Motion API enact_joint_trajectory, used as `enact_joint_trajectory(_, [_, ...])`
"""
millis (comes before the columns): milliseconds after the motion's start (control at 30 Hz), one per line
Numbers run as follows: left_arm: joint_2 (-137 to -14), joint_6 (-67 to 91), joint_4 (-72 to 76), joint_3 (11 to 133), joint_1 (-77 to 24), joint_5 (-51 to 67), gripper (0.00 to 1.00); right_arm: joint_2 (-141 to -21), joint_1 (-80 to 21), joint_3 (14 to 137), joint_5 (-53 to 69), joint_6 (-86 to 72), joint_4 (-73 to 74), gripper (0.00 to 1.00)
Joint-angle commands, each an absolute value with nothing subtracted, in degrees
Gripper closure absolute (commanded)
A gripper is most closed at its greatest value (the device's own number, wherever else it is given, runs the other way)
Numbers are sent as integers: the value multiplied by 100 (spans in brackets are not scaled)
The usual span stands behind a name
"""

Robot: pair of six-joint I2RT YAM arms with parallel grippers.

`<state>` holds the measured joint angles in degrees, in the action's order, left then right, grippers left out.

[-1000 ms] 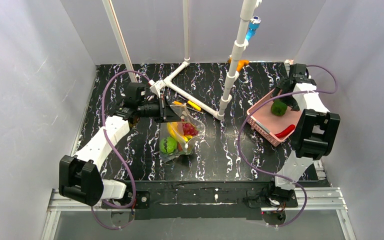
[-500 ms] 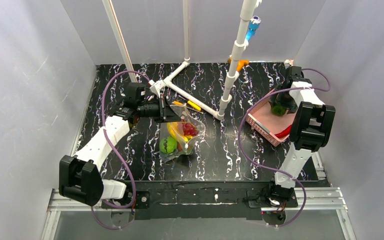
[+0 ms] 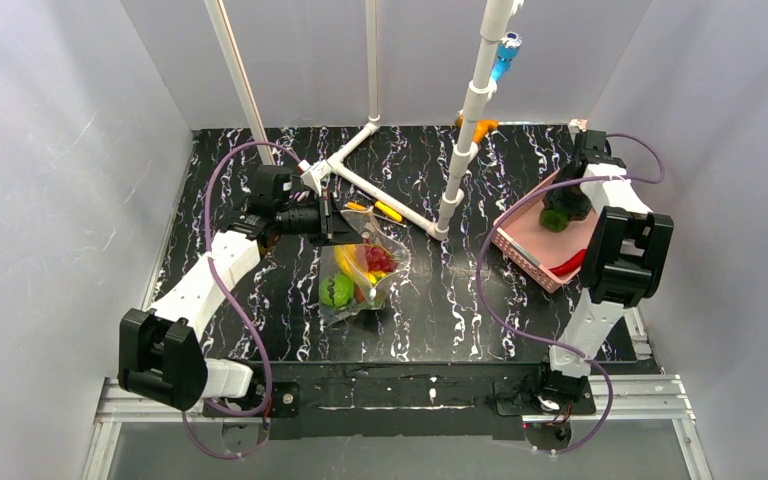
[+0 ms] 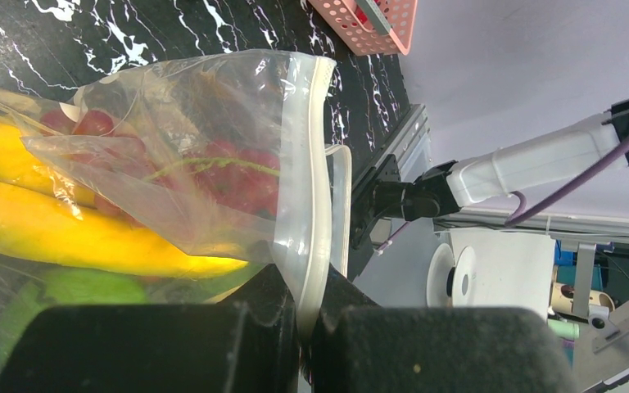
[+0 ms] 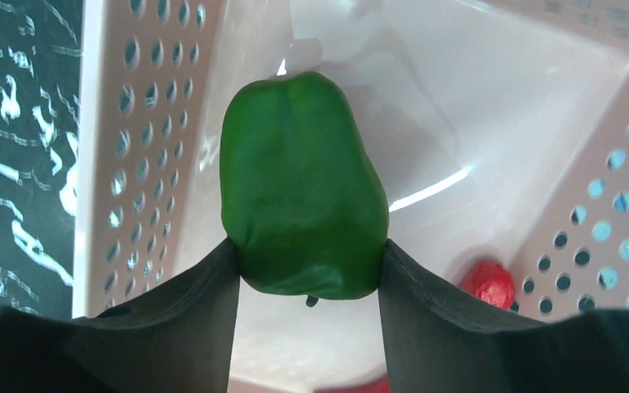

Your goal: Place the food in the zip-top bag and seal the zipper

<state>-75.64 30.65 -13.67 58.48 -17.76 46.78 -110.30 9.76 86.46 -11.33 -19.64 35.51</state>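
Observation:
The zip-top bag (image 3: 367,272) lies mid-table with a green round fruit (image 3: 336,291), yellow bananas (image 4: 65,233) and dark red grapes (image 4: 229,176) inside. My left gripper (image 3: 357,230) (image 4: 307,304) is shut on the zipper (image 4: 317,164) at the bag's mouth edge and holds it up. At the right, my right gripper (image 3: 560,210) (image 5: 307,274) reaches down into the pink basket (image 3: 523,243). Both its fingers press the sides of a green pepper (image 5: 299,180). A red pepper (image 3: 568,264) lies in the basket beside it.
A white pipe frame (image 3: 385,195) crosses the table behind the bag, with an upright pipe (image 3: 468,120) rising from it. A yellow-handled tool (image 3: 387,210) lies by the frame. An orange object (image 3: 483,127) sits at the back edge. Grey walls close in both sides.
My right gripper has dropped into the basket and closed its fingers from wide open onto the green pepper. The left arm and the bag have not moved.

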Motion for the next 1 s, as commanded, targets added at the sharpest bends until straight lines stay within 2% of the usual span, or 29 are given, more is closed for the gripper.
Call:
enact_joint_trajectory(0, [-7573, 2991, -1366, 5862, -1776, 4793, 100, -10042, 994, 7922, -953, -2221, 3300, 62])
enact_joint_trajectory(200, [-7655, 2947, -1412, 5865, -1785, 4743, 100, -8755, 984, 7005, -703, -2454, 3120, 71])
enact_joint_trajectory(300, [-7680, 2919, -1415, 5868, -1783, 4731, 100, -8103, 985, 6609, -443, -2499, 3103, 72])
enact_joint_trajectory(500, [-7706, 2876, -1459, 5880, -1793, 4695, 100, -6664, 852, 5911, 590, -2582, 3255, 77])
enact_joint_trajectory(633, [-7661, 2839, -1476, 5869, -1797, 4636, 100, -5875, 158, 5718, 589, -2558, 3486, 78])
enact_joint_trajectory(800, [-7636, 2798, -1527, 5889, -1794, 4614, 100, -5453, -754, 6075, 592, -2504, 4344, 82])
enact_joint_trajectory(967, [-7618, 2773, -1554, 5906, -1799, 4601, 100, -4957, -1308, 6027, 1252, -2487, 4681, 83])
